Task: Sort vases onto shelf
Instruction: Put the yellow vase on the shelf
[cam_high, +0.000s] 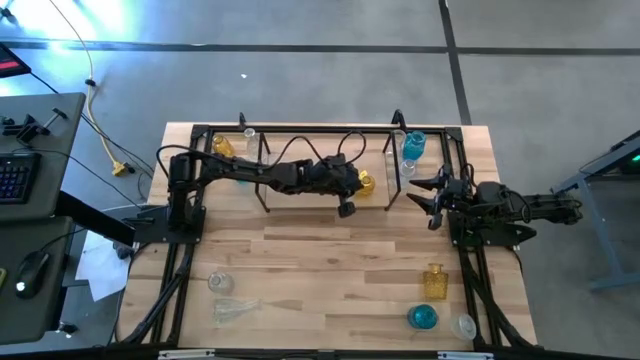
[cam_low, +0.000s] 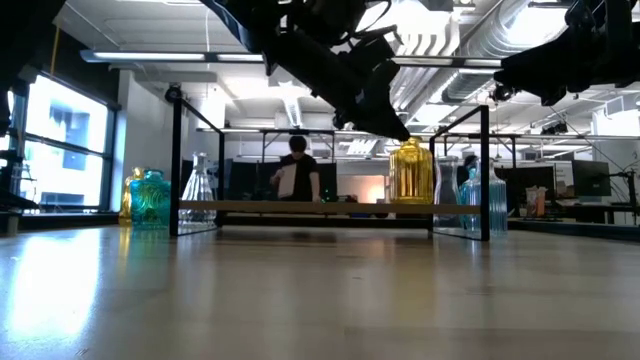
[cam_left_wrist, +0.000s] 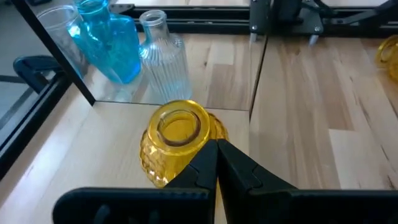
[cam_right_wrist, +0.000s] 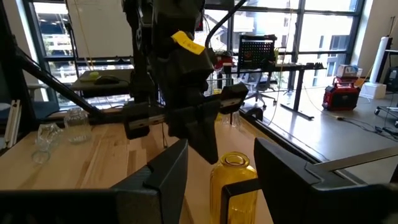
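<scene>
Basically, an open office sat behind the rig: desks, monitors, big windows, and a person (cam_low: 297, 170) standing well back from the table. The light wood table (cam_high: 330, 270) was smooth and flat, with nothing near the shelf's front.

The shelf (cam_high: 330, 132) stood along the far edge. The left arm reached across it from the left. The right arm waited just off the shelf's right end, its right gripper (cam_high: 428, 197) with fingers apart and holding nothing.

Loose vases:
- blue vase (cam_high: 413, 147) and a clear ribbed bottle (cam_left_wrist: 163, 53) beside the shelf's right end
- an amber and teal pair (cam_low: 146, 196) off its left end
- a square amber vase (cam_high: 434, 281), a blue one and three clear ones along the near edge

The amber vase (cam_left_wrist: 177, 140) stood upright on the right part of the shelf floor. The left gripper (cam_left_wrist: 216, 149) had its fingers pressed together, tips right at the vase's rim and not clamped on it.

The step looked like placing or nudging that vase. Best done by backing straight up and away from the rim. Any sideways drag could likely tip the glass or slide it on the slick floor. The arm should also keep clear of the thin top rods.
</scene>
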